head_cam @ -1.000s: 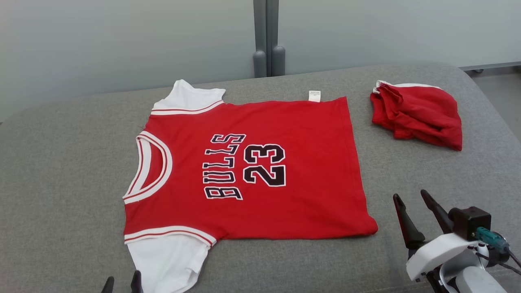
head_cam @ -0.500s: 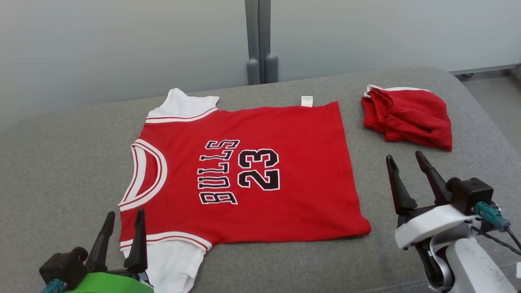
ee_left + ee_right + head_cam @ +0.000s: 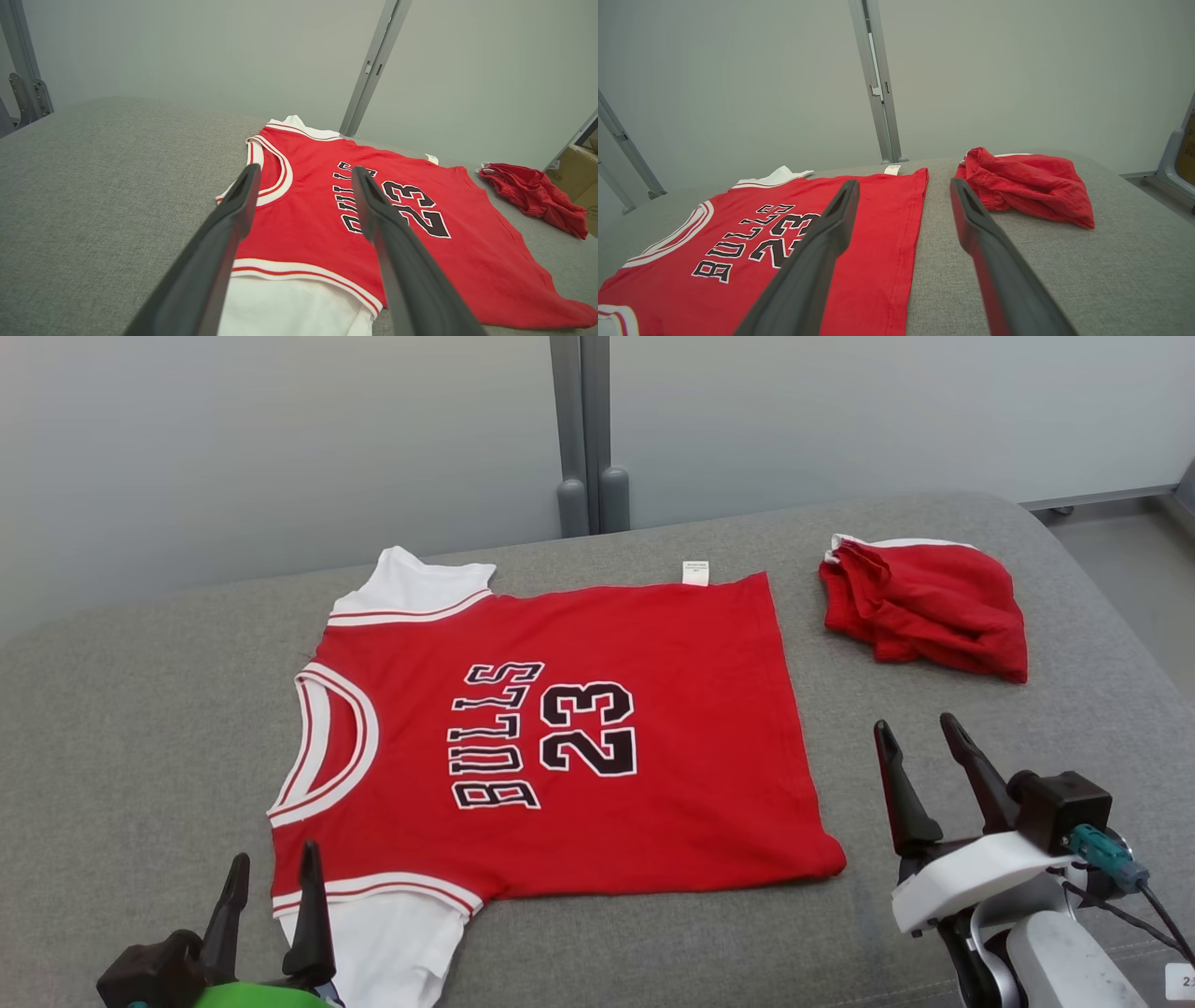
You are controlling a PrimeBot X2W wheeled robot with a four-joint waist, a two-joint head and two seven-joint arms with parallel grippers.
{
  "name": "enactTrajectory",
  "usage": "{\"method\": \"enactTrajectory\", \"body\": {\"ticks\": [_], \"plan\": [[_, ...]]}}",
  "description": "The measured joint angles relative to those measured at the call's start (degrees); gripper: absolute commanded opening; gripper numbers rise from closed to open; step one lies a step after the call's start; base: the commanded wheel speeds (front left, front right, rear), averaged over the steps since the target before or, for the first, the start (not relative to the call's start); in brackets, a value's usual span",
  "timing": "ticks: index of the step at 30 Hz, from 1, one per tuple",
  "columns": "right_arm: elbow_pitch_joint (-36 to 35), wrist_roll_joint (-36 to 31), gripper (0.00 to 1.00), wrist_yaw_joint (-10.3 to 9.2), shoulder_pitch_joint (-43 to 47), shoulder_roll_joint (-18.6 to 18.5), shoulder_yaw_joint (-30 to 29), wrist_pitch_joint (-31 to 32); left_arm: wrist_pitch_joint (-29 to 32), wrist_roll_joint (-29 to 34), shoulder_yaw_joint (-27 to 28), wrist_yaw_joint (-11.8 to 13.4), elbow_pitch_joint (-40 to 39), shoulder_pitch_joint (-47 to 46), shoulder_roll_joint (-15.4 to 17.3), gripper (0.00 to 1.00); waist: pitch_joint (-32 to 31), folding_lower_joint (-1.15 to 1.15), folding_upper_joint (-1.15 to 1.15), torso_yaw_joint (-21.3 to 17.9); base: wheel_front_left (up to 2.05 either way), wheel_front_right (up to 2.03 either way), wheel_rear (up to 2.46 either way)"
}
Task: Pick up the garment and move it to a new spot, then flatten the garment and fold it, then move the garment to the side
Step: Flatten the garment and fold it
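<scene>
Our jersey [image 3: 691,709] lies flat mid-couch [image 3: 140,709], its near sleeve cut off. A red bundle [image 3: 929,607], unclear what, sits by the far right corner. Our left gripper [image 3: 274,854] and right gripper [image 3: 914,722] gape, empty.

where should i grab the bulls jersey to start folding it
Probably the near edge of the jersey: the near white sleeve with the left gripper, the near hem corner with the right gripper, coming low from the robot's side. It lies flat on the grey surface, so only edges offer a pinch, and both open grippers sit nearest these.
</scene>
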Motion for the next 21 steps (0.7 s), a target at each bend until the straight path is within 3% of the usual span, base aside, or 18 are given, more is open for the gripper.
{"method": "enactTrajectory", "body": {"ticks": [21], "plan": [[1.16, -0.49, 1.00, 0.20, 1.05, 0.93, 0.12, 0.00, 0.00, 0.85, -1.75, 1.57, -0.58, 1.22, -0.35, 1.00, -0.98, 0.00, 0.00, 1.00, 0.00, 0.00, 0.00]]}}
